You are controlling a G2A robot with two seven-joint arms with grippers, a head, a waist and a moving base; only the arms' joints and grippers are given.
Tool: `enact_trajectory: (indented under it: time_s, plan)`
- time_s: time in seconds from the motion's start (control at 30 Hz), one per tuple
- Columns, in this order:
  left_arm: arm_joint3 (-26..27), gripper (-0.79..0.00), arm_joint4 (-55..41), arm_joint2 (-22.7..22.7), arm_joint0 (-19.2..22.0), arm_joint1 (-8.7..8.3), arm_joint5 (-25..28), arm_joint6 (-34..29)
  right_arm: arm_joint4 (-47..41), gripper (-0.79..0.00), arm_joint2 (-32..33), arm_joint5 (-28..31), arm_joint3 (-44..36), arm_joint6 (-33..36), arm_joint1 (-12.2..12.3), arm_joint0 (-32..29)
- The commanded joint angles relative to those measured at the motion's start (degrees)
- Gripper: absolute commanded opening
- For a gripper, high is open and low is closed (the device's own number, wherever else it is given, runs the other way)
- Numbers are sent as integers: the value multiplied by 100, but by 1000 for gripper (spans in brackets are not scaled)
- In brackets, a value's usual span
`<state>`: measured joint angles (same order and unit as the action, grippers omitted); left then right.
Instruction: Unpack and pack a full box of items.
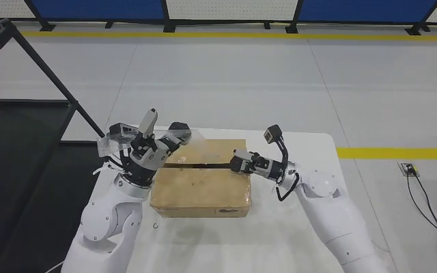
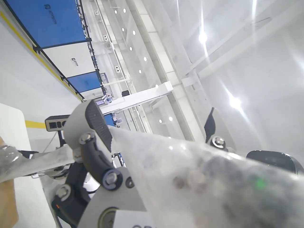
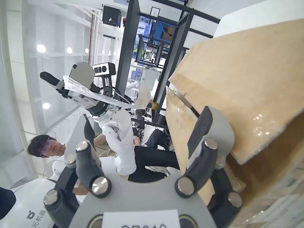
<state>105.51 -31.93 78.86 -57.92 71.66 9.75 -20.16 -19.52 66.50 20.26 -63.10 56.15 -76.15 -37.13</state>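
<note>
Cardboard box (image 1: 199,183) flat on the white table (image 1: 300,225), top flaps down, with a dark slit open along the middle seam. Left gripper (image 1: 164,126) raised above the box's left end, its 2 fingers spread wide apart and clamping nothing. Draped across those fingers, a long strip of clear tape (image 1: 113,143), crumpled, with 1 end hanging out beyond the box's left side and the other trailing toward the box's far edge. In the left wrist view, the same tape (image 2: 190,167) lying over the gripper (image 2: 154,129) and touching the ribbed pad (image 2: 98,124) of 1 finger. Right gripper (image 1: 239,164) low at the box's right end, level with the seam, released, with a clear gap between its fingers. In the right wrist view, 1 finger (image 3: 201,129) of that gripper (image 3: 144,131) just beside the box (image 3: 237,77) at the flap edge, the other finger off to the side, away from the box. Farther off in that view, the left gripper (image 3: 64,79) and the tape (image 3: 95,94) beyond the box's far end.
</note>
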Motion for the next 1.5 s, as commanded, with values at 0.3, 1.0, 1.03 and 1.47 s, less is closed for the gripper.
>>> enact_trajectory:
  time_s: [0.3, 1.0, 1.03, 1.47]
  plan:
    - [70, 0, 57, -172, 1, 37, -48, -1, 890, 0, -118, 760, -560, -843, 11, -324]
    - [190, 0, 68, -43, -53, -45, -900, -1148, 1265, 0, 290, 1269, -1117, 199, 259, -486]
    - [186, 0, 44, -35, -43, -50, -966, -1206, 1175, 0, 292, 1363, -1074, 419, 274, -436]
    - [107, 0, 35, -139, 161, -74, -1505, -1393, 1282, -471, 96, 1869, -1334, 807, 392, -386]
